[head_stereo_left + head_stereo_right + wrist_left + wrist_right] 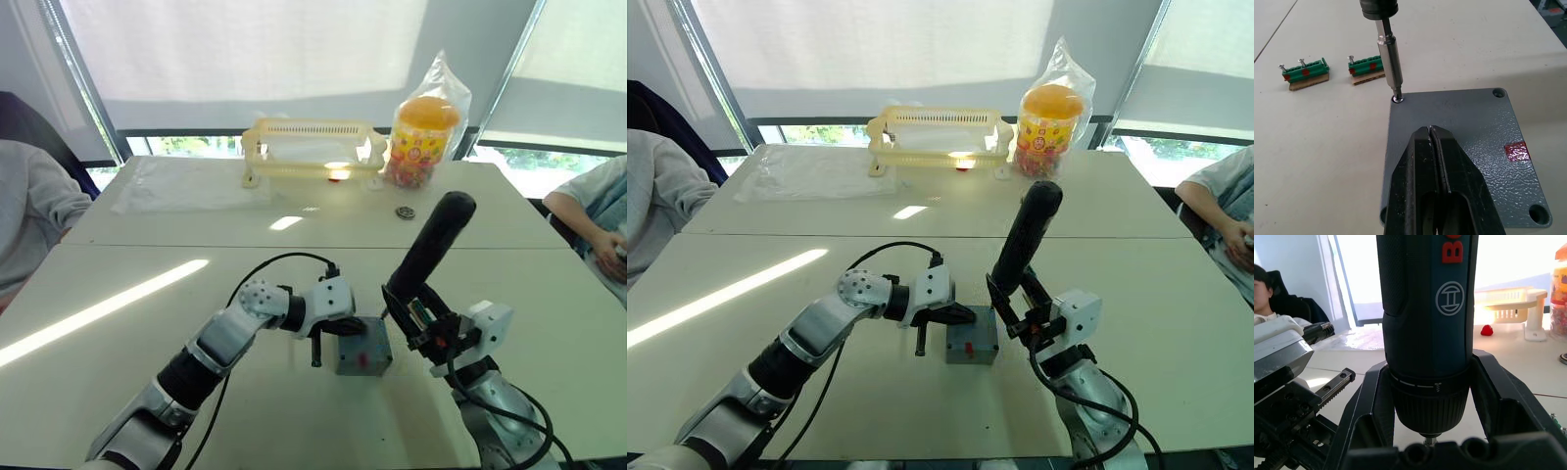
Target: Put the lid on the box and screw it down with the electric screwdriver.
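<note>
Lid (1459, 147) seated flat on box (363, 351), near middle of white bench (147, 294), just in front of both arms. Grey, pebbled top with a red foil patch toward 1 edge; round screw holes at the corners, 3 open, 1 filled by a screw head. Red mark on the box's near side.

Electric screwdriver (428, 247) leaning over the box, black body tilted away from the robot, metal bit (1389, 62) planted in the screw at 1 corner of the lid. Right gripper (423, 315) clamped around the tool's lower barrel, a finger on each side.

Left gripper (1434, 186) pressed down on the lid top, fingers together, tips just short of the bit.

Beyond the lid, on the bench: 2 green connector blocks (1304, 69) with small screws standing up, side by side, apart from the box, nothing between them and the driven corner.

Far end of bench: cream plastic rack (312, 149), bagged jar with orange lid (424, 129), small dark round piece (405, 211) nearer in. Clear plastic sheet (181, 181) left of the rack. Seated people at both bench edges.
</note>
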`<state>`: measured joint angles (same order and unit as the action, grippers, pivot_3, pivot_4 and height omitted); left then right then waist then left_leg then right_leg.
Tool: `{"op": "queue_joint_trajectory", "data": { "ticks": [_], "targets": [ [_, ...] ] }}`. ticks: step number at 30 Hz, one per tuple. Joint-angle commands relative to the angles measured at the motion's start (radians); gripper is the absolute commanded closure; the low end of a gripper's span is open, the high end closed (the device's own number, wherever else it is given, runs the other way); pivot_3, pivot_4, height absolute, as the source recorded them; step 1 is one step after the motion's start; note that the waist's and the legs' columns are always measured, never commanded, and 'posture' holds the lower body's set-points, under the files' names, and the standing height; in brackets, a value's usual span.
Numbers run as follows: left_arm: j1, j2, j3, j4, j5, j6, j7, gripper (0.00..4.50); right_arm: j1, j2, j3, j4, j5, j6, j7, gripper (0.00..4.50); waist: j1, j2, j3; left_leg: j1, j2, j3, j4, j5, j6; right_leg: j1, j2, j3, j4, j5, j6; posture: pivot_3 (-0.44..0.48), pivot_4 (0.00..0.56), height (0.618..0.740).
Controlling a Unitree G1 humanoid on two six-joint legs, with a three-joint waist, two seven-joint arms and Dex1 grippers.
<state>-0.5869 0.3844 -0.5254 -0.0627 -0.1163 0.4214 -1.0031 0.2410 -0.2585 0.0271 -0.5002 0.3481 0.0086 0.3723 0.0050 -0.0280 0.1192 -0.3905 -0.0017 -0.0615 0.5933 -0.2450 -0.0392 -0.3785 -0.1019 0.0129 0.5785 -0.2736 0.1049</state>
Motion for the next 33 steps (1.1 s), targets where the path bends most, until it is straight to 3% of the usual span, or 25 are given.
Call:
{"op": "queue_joint_trajectory", "data": {
  "ticks": [1,10,20,33],
  "targets": [
    [0.027,0.023,-0.038,0.043,0.046,0.022,-0.011,4.50,0.085,-0.011,0.046,0.090,-0.008,0.117,0.008,2.72,-0.001,0.000,0.000,0.000,0.000,0.000,-0.001,0.000,0.000,-0.001,0.000,0.000,0.000,0.000,0.000,0.000,0.150,0.740],
    [0.020,0.024,-0.038,0.048,0.049,0.018,-0.019,4.50,0.046,-0.091,0.086,0.127,-0.071,0.270,-0.024,2.72,-0.004,-0.001,0.000,0.001,0.000,0.000,-0.001,0.000,0.000,0.001,0.000,0.000,0.000,0.000,0.000,0.000,0.150,0.740],
    [0.022,0.013,-0.030,0.050,0.054,0.026,-0.011,4.50,-0.012,-0.130,0.051,0.030,-0.024,0.405,-0.059,2.72,0.000,-0.001,-0.001,0.001,0.000,0.000,-0.001,0.000,0.000,0.004,0.000,-0.001,0.000,0.000,0.000,0.000,0.150,0.740],
    [0.027,0.011,-0.026,0.050,0.053,0.026,-0.007,4.50,-0.046,-0.143,0.029,0.117,-0.023,0.413,-0.041,2.72,0.005,-0.001,0.000,0.002,0.000,0.000,-0.001,0.000,0.000,0.003,0.000,-0.001,-0.001,0.000,0.000,0.000,0.150,0.740]
  ]
}}
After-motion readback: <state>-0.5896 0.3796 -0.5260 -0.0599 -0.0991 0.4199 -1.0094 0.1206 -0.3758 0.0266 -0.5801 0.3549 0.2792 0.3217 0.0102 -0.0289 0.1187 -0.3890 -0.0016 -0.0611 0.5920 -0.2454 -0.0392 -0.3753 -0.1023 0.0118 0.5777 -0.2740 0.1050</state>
